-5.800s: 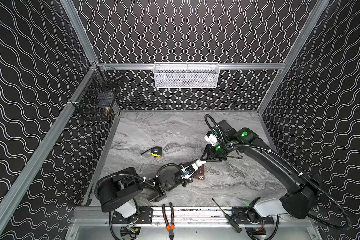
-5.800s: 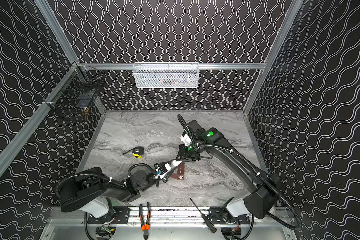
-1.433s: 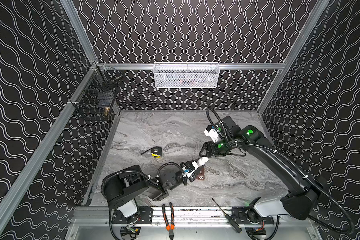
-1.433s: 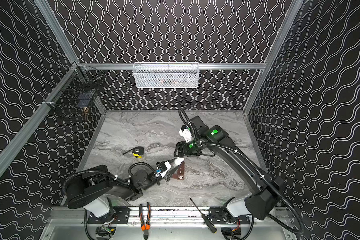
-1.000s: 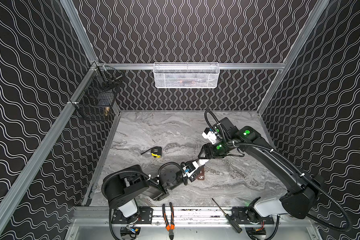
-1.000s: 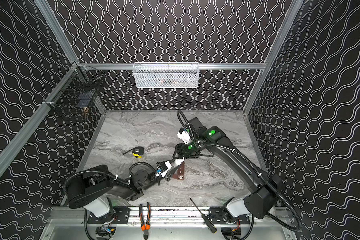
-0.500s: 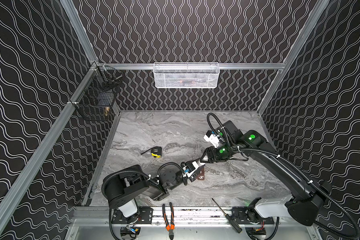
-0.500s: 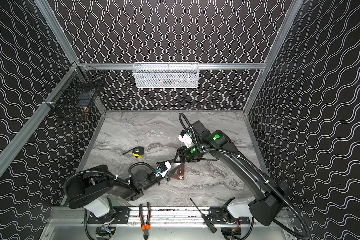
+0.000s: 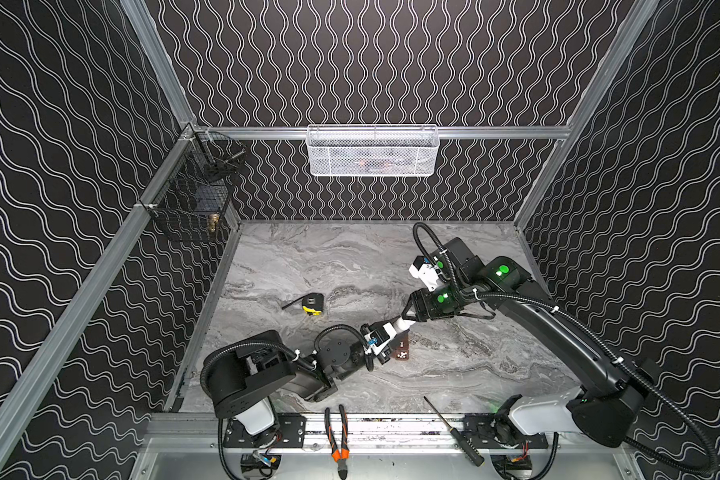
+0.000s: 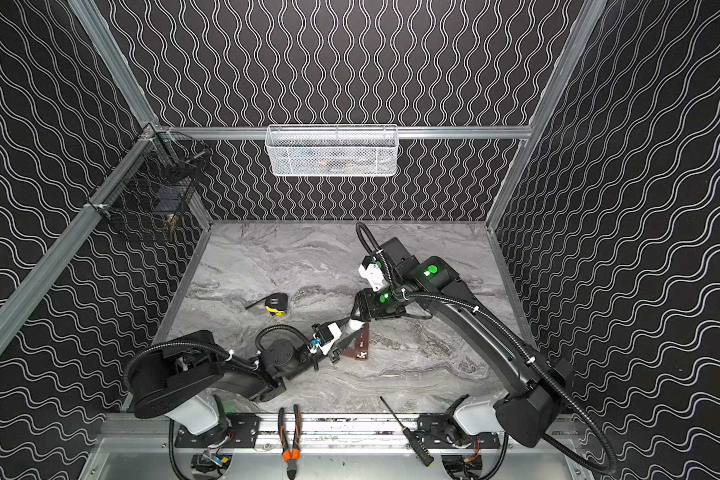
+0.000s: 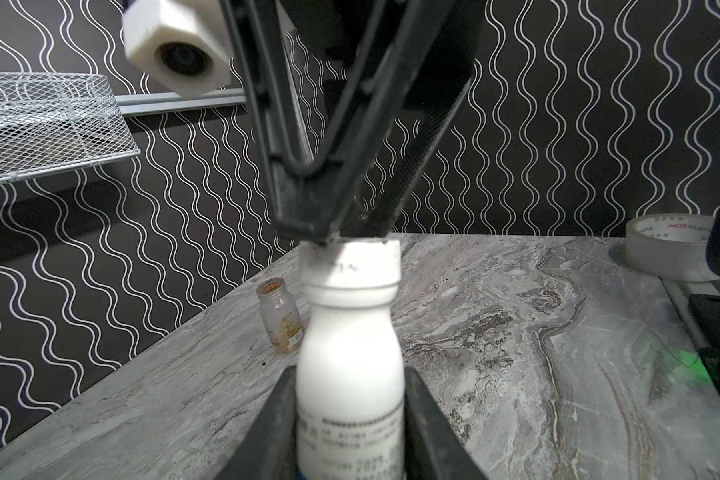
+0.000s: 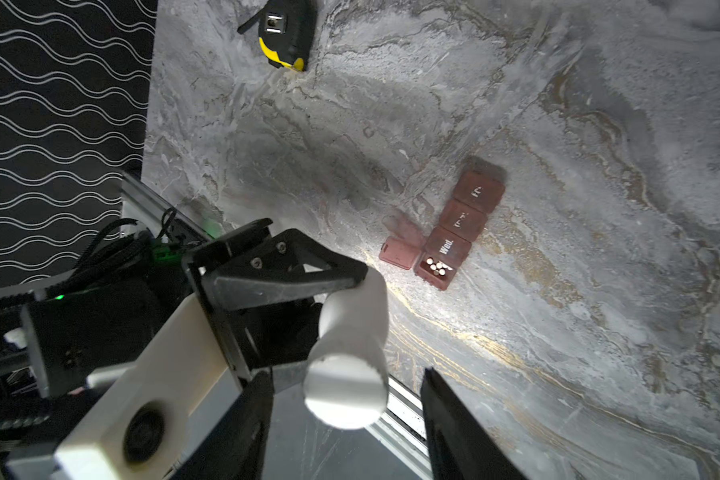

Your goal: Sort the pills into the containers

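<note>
Looking down in both top views, we see the left gripper (image 9: 392, 331) clamped on a white bottle (image 9: 401, 323) held low over the marble table (image 9: 308, 257), with the right gripper (image 9: 408, 316) meeting the bottle's far end. The containers (image 9: 403, 351), a reddish-brown strip, lie on the table just beside the left gripper's tip, and a tape measure (image 9: 312, 303) sits well apart from them, toward the left wall. From the left wrist camera, we find the white bottle (image 11: 350, 353) pinched between two dark fingers (image 11: 275, 428), while the right gripper (image 11: 341, 237) sits at the top of the cap (image 11: 350, 266); from here we cannot tell whether it grips. A small clear vial (image 11: 281, 320) stands behind the bottle and a tape roll (image 11: 666, 245) rests near the table's edge. From the right wrist camera, we see the right gripper's fingers (image 12: 454, 436) standing apart on either side of the cap (image 12: 344, 395), a gap showing on both sides. Beyond it the containers (image 12: 458, 232) lie flat, three lids shut, one marked "Wed.", and the end lid is flipped open with white pills (image 12: 435, 266) inside that compartment.
</note>
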{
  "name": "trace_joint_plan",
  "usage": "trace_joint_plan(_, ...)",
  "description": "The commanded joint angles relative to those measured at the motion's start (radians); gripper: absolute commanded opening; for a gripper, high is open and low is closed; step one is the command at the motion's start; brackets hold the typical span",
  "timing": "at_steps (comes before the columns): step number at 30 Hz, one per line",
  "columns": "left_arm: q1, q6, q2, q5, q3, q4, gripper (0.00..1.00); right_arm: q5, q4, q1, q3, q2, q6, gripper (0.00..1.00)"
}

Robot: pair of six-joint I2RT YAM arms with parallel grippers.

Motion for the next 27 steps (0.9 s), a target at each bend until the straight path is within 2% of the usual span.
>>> trace_joint_plan(1, 0.001, -0.013, -0.009, 0.014, -0.005, 0.032, 0.00, 0.031, -0.051, 0.007, 0.016, 0.015, -0.055, 0.54)
trace_joint_plan(4, 0.001, -0.015, -0.005, 0.018, -0.004, 0.032, 0.00, 0.026, -0.062, 0.010, 0.025, 0.017, -0.079, 0.51)
trace_joint_plan(15, 0.001, -0.018, 0.002, 0.021, 0.002, 0.032, 0.00, 0.035, -0.076, 0.061, 0.041, 0.040, -0.086, 0.48)
trace_joint_plan(27, 0.001, -0.019, 0.002, 0.017, -0.007, 0.032, 0.00, 0.074, -0.065, 0.067, 0.058, 0.050, -0.054, 0.34)
